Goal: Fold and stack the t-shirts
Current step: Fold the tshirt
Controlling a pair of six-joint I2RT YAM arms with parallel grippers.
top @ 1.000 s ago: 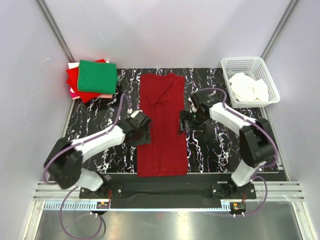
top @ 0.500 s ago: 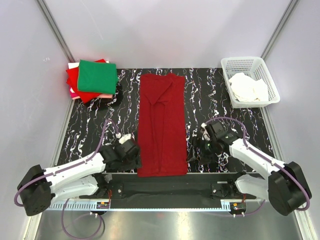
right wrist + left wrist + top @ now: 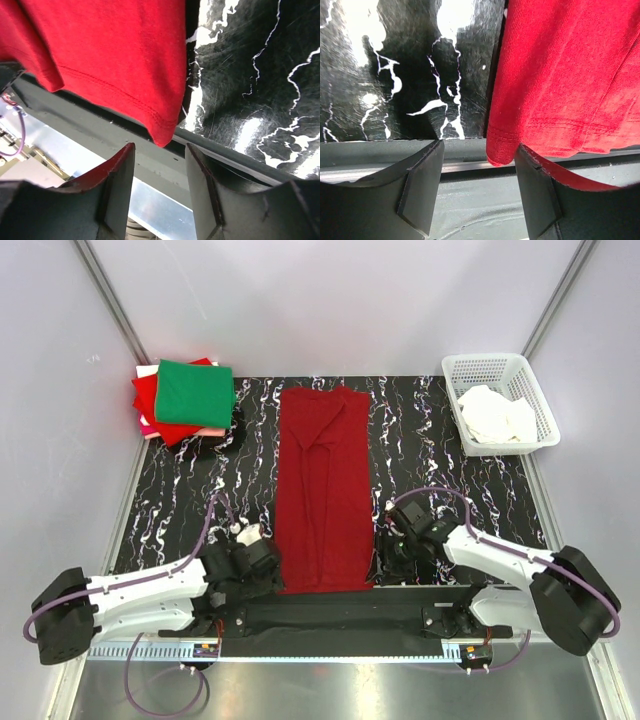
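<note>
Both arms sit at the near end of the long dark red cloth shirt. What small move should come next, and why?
Probably shut both grippers. The left gripper and right gripper are open, each with one near hem corner of the dark red cloth shirt between its fingers, so closing should secure the hem for the fold.

White arms [image 3: 140, 592] carry purple cables [image 3: 430, 490] and seemingly dark-grey jaws.

Overhead looks down; close wrist views share the crimson t-shirt [image 3: 325, 490].
</note>
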